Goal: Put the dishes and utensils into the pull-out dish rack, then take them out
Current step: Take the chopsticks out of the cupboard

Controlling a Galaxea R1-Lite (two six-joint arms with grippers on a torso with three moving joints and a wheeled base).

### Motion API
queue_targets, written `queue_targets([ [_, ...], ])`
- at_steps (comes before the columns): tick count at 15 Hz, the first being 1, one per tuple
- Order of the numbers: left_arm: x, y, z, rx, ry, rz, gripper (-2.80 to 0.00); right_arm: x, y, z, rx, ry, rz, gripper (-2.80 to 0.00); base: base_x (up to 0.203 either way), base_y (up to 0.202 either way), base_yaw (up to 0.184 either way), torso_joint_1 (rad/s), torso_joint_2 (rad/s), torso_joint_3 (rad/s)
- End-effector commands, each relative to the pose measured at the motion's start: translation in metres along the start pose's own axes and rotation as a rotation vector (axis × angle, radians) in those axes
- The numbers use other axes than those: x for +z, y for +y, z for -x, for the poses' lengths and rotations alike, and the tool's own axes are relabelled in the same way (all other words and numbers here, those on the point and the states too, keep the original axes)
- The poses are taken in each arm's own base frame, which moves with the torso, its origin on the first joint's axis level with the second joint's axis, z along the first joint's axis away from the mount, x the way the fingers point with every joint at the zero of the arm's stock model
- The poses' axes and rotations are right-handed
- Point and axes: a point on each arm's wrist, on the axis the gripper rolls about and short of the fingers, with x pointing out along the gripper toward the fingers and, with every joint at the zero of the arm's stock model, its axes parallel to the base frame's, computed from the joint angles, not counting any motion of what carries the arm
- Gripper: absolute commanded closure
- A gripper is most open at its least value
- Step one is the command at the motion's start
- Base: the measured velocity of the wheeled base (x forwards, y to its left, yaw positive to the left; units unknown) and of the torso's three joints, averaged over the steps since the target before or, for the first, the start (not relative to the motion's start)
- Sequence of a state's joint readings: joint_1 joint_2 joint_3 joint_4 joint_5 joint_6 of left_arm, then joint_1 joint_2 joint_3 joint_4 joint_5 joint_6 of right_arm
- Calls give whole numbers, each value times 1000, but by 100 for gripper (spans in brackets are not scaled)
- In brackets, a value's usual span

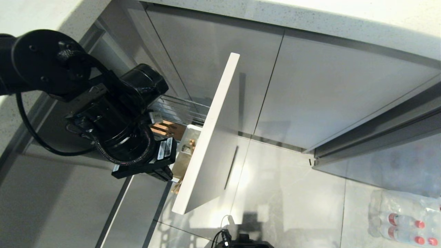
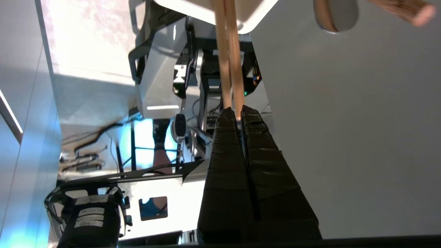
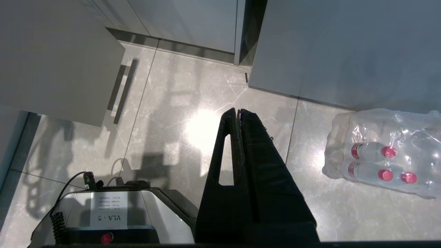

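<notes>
The left wrist view shows what the head view hides: the left gripper (image 2: pixel 237 112) is clenched on the chopsticks (image 2: pixel 229 51), whose two wooden shafts run side by side from the fingertips to the rim of the white utensil cup (image 2: pixel 248 15). A rounded silver shape at that picture's edge may be the spoon (image 2: pixel 336 17), though too little of it shows to be sure.

In the head view the left arm covers its own fingers and hangs over the pull-out dish rack (image 1: pixel 182 113), just behind the narrow pale front panel (image 1: pixel 210 134). The wooden strip (image 1: pixel 168 129) and chrome wires lie beside the arm, and the utensil cup (image 1: pixel 189 141) sits at the rack's front edge against the panel.

The right wrist view alone shows the right gripper (image 3: pixel 239 113), its fingers pressed together and empty over the grey tiled floor (image 3: pixel 172 113). A shrink-wrapped pack of water bottles (image 3: pixel 382 155) lies on the floor near the grey cabinet fronts (image 1: pixel 327 89), well apart from the rack, with open tile between.
</notes>
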State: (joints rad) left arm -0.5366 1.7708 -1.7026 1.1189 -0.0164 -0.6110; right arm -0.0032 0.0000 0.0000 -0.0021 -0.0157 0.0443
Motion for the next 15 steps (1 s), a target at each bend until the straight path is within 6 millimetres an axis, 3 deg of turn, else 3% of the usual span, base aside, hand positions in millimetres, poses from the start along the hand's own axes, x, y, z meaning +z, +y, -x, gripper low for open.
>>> queue_targets([
  [1, 2, -4, -12, 21, 35, 1, 0, 0, 0, 0, 0, -1, 0, 0, 0, 0, 0, 0, 0, 0],
  [2, 4, -6, -17, 26, 44, 4, -280, 0, 0, 0, 0, 0, 0, 0, 0, 0, 0, 0, 0, 0],
  [15, 18, -7, -54, 104, 108, 78, -280, 0, 0, 0, 1, -1, 0, 0, 0, 0, 0, 0, 0, 0],
])
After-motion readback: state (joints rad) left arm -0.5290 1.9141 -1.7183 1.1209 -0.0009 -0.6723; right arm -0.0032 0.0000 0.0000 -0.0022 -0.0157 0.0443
